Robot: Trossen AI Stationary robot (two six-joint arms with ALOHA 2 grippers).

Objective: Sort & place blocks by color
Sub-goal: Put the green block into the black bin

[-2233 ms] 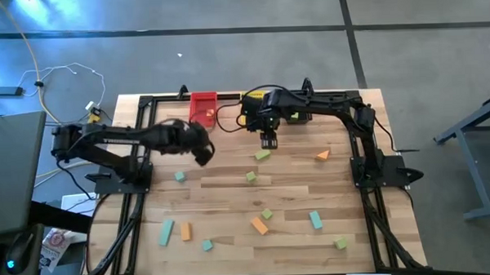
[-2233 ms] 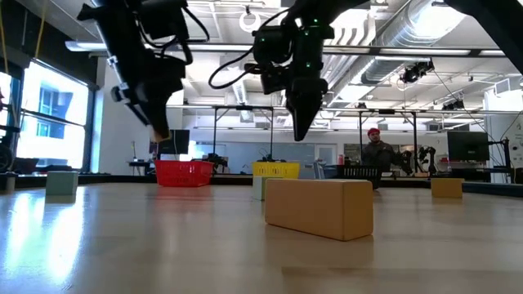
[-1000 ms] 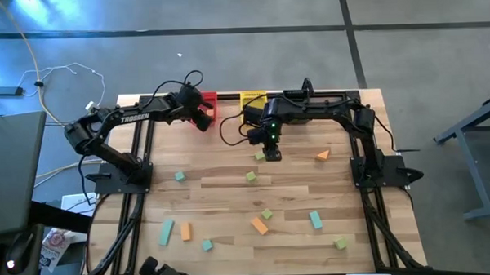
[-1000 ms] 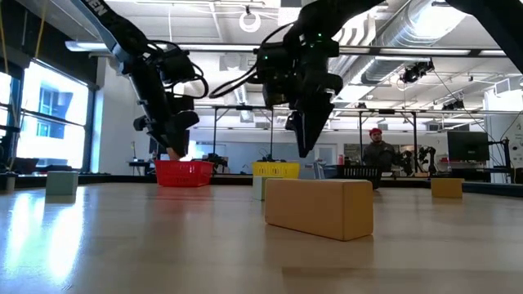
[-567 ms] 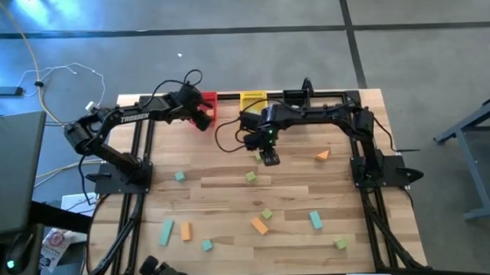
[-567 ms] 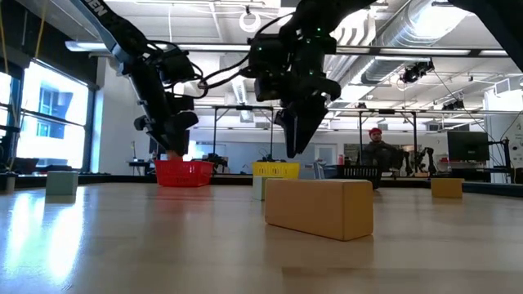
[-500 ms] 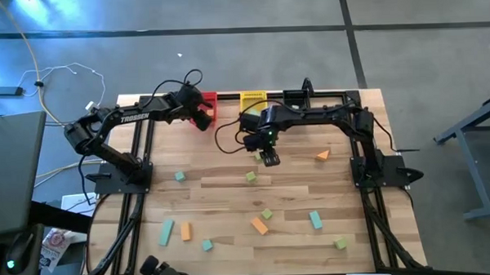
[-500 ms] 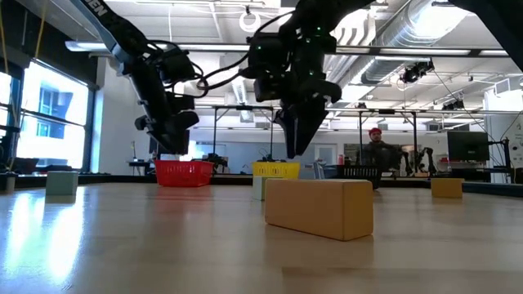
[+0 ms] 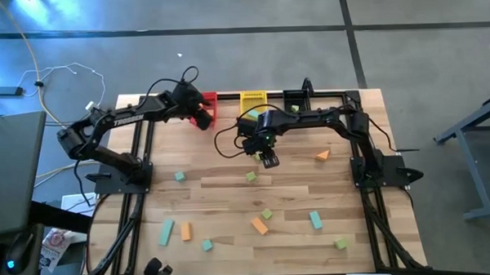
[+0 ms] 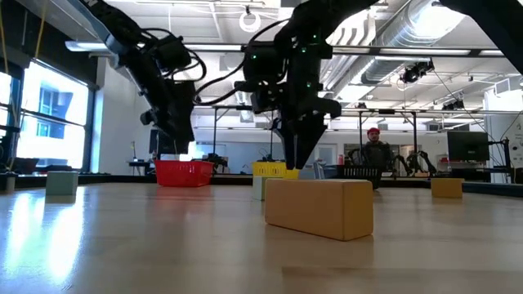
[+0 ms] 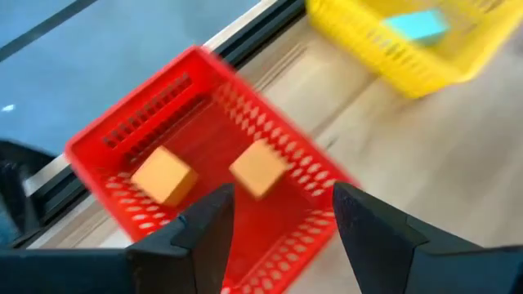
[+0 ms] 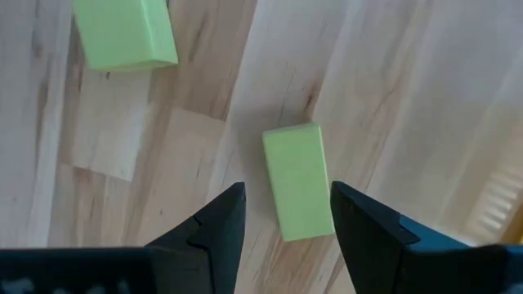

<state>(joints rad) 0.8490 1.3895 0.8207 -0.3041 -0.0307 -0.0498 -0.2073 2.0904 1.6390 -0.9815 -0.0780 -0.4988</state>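
Note:
My left gripper [image 9: 202,119] [image 11: 282,200] hangs open over the red bin [image 9: 205,100] at the table's far edge. Two orange blocks [image 11: 163,174] [image 11: 258,167] lie in the bin. My right gripper [image 9: 268,159] [image 12: 286,196] points down, open, over a light green bar block [image 12: 298,192] that lies flat on the table. Its fingers stand on either side of the bar's end, apart from it. A second green block [image 12: 122,33] [image 9: 250,176] lies close by. The yellow bin [image 9: 253,99] holds a teal block [image 11: 417,26].
Loose blocks lie across the table's near half: teal [image 9: 180,176], orange [image 9: 322,155], green [image 9: 266,213], orange [image 9: 259,226], teal [image 9: 316,220], green [image 9: 340,243], and a teal bar [image 9: 166,232]. A person [image 10: 374,151] stands in the room beyond.
My left gripper has moved toward the far edge and let go of an orange block, which now lies in the red bin. My right gripper has sunk toward the table and shifted slightly toward the near side, coming over the green bar, still open.

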